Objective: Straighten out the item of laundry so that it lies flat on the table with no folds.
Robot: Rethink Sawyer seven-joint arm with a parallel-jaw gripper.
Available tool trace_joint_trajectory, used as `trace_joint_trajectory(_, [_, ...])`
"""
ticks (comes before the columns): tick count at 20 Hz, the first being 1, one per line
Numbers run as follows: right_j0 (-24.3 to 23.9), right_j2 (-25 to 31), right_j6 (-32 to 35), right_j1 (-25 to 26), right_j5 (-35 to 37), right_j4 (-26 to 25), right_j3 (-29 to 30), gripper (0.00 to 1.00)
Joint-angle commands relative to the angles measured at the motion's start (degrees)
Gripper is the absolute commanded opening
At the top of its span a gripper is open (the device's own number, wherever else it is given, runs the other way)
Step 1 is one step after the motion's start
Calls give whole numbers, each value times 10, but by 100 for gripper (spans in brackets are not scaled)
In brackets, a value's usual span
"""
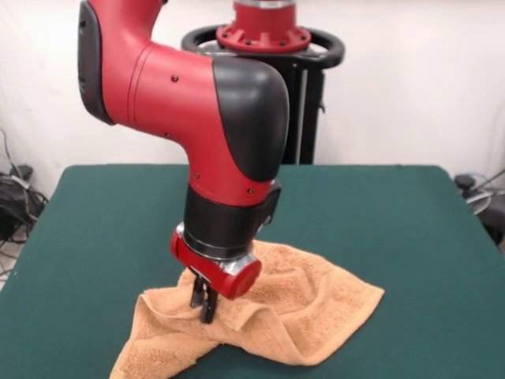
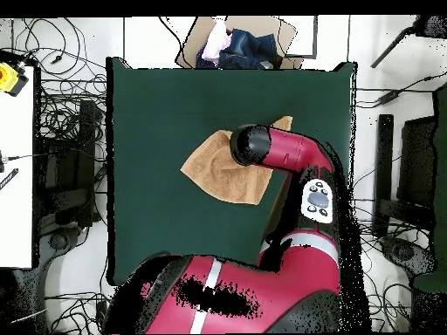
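On the table [image 1: 95,229], near its front edge in the front view: towel [image 1: 316,316], light orange-tan terry, fuzzy looped pile. It lies crumpled, not flat. Several soft ridges run across it, one corner trails down toward the picture's bottom edge, another points right. From overhead the towel [image 2: 216,170] reads as a rough diamond, partly hidden under the arm; one corner pokes out beyond the arm's far side.

Claw [image 1: 205,304]: dark, narrow fingers drawn close together, tips pressed down into a raised fold of the cloth. They appear pinched on that fold. Above them a shiny red and silver wrist collar, then a black cuff, then the glossy red arm [image 1: 166,87] with a black elbow cap.

Table top: dark green, felt-like, matte, rectangular, far bigger than the towel.

Room: pale wall behind, black pedestal frame [image 1: 308,95]. Overhead, tangled cables [image 2: 65,148] line the floor at both sides, and a cardboard box [image 2: 240,44] with dark and pale fabric sits just past the table's far edge.
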Motion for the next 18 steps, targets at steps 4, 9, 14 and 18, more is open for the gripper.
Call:
trace_joint_trajectory(4, [61, 58, 65, 71, -5, 14, -31, 0])
trace_joint_trajectory(9, [77, 71, 111, 130, 23, 72, -131, 0])
trace_joint_trajectory(14, [101, 54, 155, 191, 50, 130, -237, 0])
trace_joint_trajectory(18, [112, 37, 158, 205, 57, 153, -256, 0])
